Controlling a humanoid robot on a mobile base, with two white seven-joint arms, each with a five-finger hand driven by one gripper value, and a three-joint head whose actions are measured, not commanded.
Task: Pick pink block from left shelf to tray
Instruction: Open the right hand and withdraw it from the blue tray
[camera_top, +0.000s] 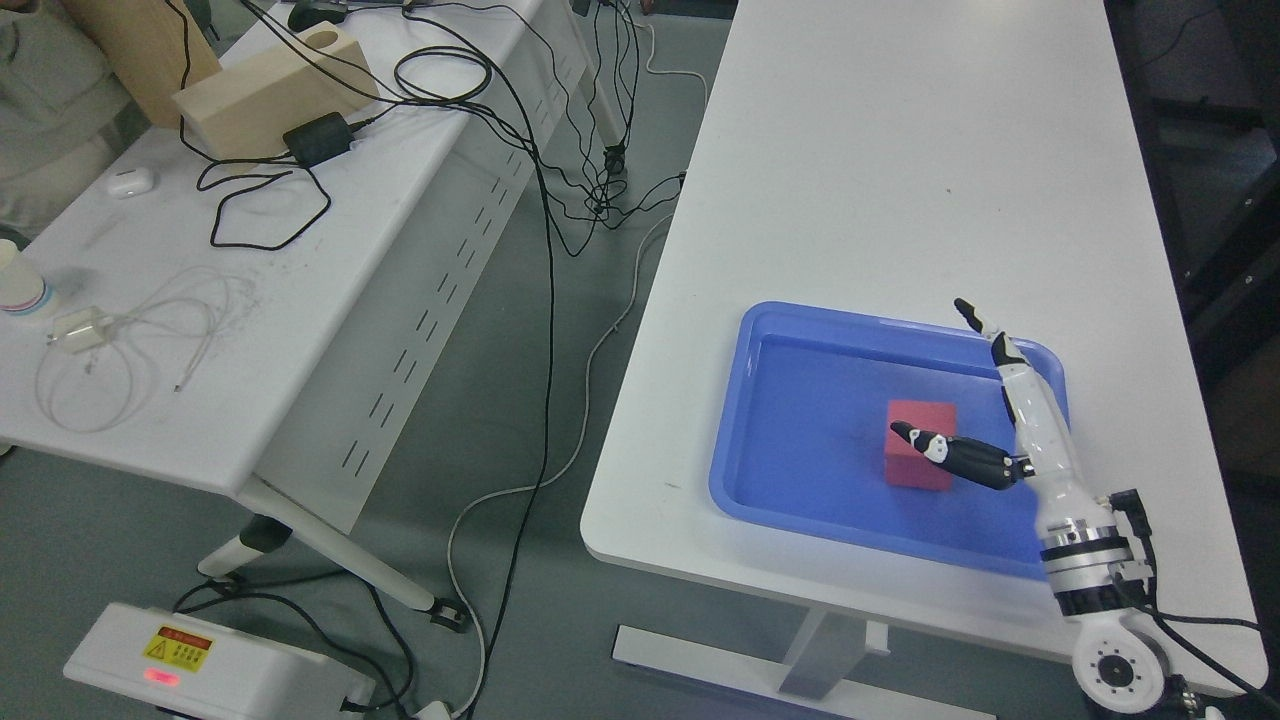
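The block (920, 443) lies inside the blue tray (800, 330), in its right half, and the tray stands near the front edge of the white table (880, 150), toward the front right corner. In this light the block looks more red than pink. The right hand (985, 400) hangs over the tray with its fingers spread apart: the thumb (950, 452) reaches across the top of the block, and the other fingers point toward the far edge of the table. It holds nothing, though I cannot tell if the thumb touches the block or only passes above it. The left hand is not visible. The task seems almost finished, so the main risk, in my judgement, is in taking the hand away: if the thumb rests on the block, a sideways pull could drag or tip it, or push the light tray nearer to the front edge. A straight lift would avoid this. As for writing, nothing on the block, tray or hand can be read. A white box (210, 665) on the floor at lower left carries a yellow warning label (178, 648), but its print is too small to read.
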